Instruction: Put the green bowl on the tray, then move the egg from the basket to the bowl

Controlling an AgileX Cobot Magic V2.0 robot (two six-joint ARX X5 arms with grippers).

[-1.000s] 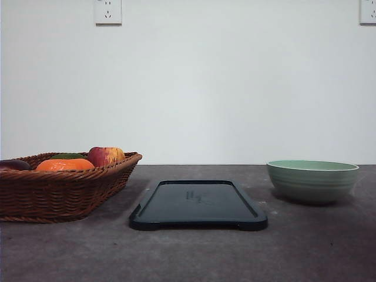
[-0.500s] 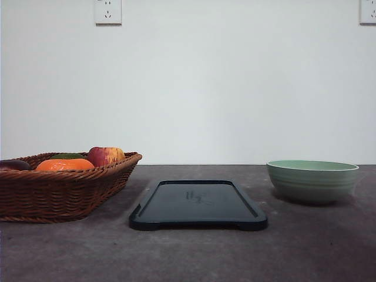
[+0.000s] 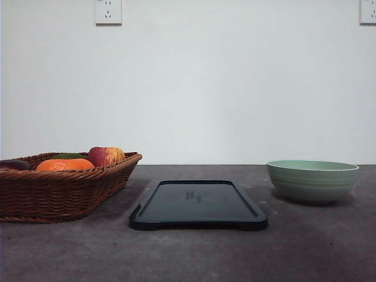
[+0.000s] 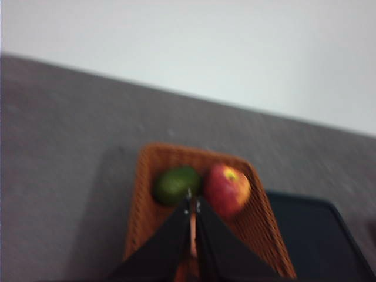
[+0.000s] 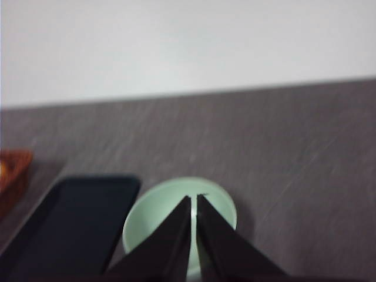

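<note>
The pale green bowl [image 3: 312, 181] stands on the table right of the dark tray [image 3: 198, 204], apart from it. At the left sits the wicker basket [image 3: 59, 191]. A dark reddish-brown oval, the egg [image 3: 13, 165], peeks over its rim at the far left. In the left wrist view my left gripper [image 4: 192, 204] is shut with nothing in it, high above the basket [image 4: 154, 167]. In the right wrist view my right gripper [image 5: 194, 200] is shut and empty, high above the bowl [image 5: 153, 214], with the tray [image 5: 76, 226] beside it.
The basket also holds a red-yellow apple [image 3: 106, 155], an orange fruit [image 3: 64, 165] and a green fruit [image 3: 66, 155]; the apple [image 4: 227, 189] and green fruit [image 4: 175, 184] also appear in the left wrist view. A white wall with sockets [image 3: 108, 11] closes off the back.
</note>
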